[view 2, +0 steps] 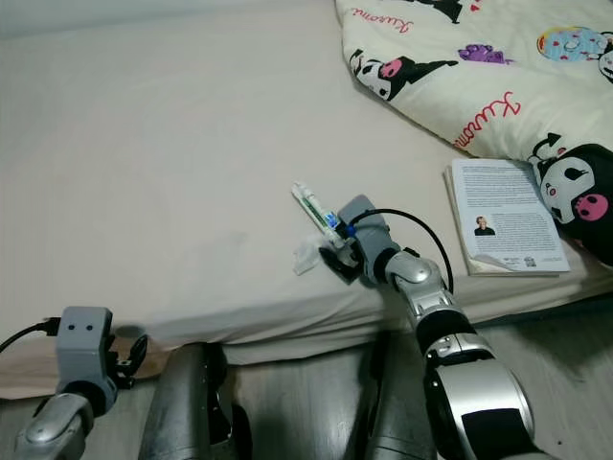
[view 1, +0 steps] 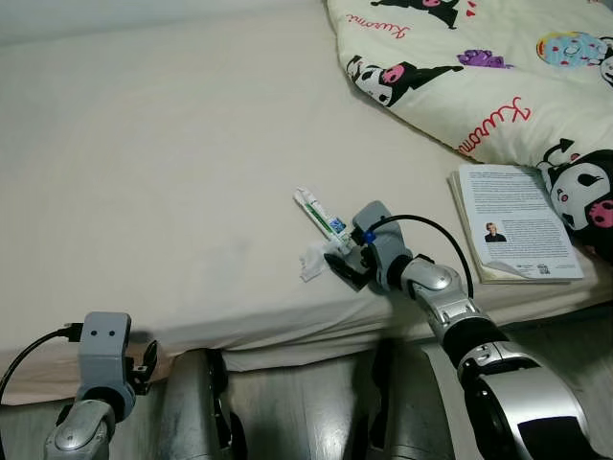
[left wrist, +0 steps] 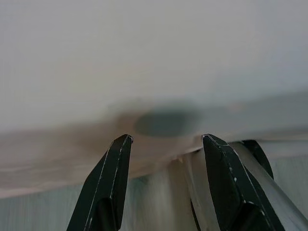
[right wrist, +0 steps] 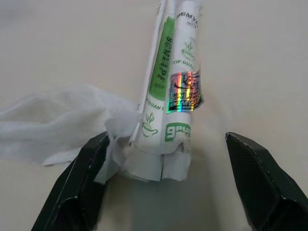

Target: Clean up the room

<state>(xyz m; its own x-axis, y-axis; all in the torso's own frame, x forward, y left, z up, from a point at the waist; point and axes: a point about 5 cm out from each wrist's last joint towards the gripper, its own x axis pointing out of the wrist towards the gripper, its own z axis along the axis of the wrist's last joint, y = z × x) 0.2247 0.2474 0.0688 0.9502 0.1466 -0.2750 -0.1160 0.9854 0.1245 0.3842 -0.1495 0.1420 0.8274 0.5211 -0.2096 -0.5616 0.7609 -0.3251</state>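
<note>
right gripper fingers straddle crumpled packet, spread wide.

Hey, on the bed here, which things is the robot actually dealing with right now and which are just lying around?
In hand:
- right gripper, open around the packet
- packet
- crumpled tissue beside it

Lying about:
- book
- cartoon-print quilt
- left gripper, open, at the bed's edge

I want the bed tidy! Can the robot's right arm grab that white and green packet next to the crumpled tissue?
Probably yes. The right gripper is open with the packet lying between its fingers on the bed. Nothing blocks it, though the tissue touches one finger and might get pinched too.
</note>
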